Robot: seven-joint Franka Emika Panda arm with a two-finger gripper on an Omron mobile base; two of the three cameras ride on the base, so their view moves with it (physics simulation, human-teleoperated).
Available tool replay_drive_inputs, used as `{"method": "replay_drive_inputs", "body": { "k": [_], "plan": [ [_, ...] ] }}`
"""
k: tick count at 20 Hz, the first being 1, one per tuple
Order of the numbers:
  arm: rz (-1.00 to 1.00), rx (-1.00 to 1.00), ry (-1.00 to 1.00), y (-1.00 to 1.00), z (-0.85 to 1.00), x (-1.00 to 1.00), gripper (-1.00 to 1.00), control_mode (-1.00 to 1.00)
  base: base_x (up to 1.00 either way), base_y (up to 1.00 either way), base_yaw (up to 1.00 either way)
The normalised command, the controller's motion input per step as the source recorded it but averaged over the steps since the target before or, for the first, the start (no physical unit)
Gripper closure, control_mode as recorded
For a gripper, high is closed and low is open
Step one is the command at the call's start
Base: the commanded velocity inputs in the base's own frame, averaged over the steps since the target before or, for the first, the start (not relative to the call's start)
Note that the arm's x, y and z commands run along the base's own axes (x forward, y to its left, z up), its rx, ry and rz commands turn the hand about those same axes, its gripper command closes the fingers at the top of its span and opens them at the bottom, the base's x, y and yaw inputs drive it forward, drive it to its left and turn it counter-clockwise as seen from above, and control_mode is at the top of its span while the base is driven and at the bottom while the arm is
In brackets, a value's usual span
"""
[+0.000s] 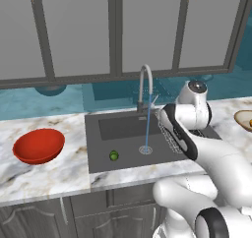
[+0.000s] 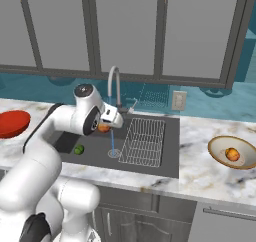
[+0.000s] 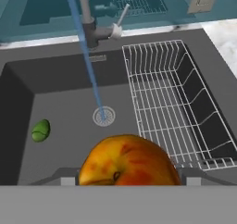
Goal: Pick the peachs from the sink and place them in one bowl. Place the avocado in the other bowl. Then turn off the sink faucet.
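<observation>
A peach (image 3: 128,160) rides in the clenched fingers (image 2: 106,126) of a white robot arm above the sink (image 1: 123,129), lifted clear of the basin floor while a thin blue stream runs from the faucet (image 1: 145,87) onto the round drain (image 3: 103,116). In the hand view the fruit sits between the two dark tips, hiding much of them, so how deep the grasp reaches cannot be told.

The other peach (image 2: 232,154) already lies in the tan bowl (image 2: 220,151) on the marble desk (image 2: 200,136) to the right of the sink, well apart from the arm. The avocado (image 1: 114,156) rests on the basin floor to the left of the drain, and the red bowl (image 1: 38,145) waits on the desk left of the sink.

The risks from here appear plain. A round, possibly wet fruit could slip from a shallow pinch and drop back into the basin, or land in the wire rack (image 3: 171,102) that lies along the way toward the tan bowl. The carry also passes near the faucet's spout and side lever (image 3: 121,15), and a wide swing of the arm might clip either one. A release made too high or off-centre over the shallow bowl could send the peach rolling onto the desk, or knock out the one already inside.
</observation>
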Motion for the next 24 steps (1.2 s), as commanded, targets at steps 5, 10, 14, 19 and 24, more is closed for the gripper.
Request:
{"method": "replay_drive_inputs", "body": {
  "k": [5,10,14,19,24],
  "plan": [
    [-0.02,0.0,0.0,-0.57,0.0,0.0,1.0,-1.0,0.0,0.0,0.0],
    [-0.02,0.0,0.0,-0.58,0.0,0.0,1.0,-1.0,0.0,0.0,0.0],
    [-0.01,0.0,0.0,-0.56,0.01,0.0,1.0,-1.0,0.0,0.0,0.0],
    [0.0,0.0,0.0,-0.53,0.03,0.0,1.0,-1.0,0.0,0.0,0.0],
    [0.0,0.0,0.05,-0.56,0.0,0.0,1.0,-1.0,0.0,0.0,0.0]
  ]
}}
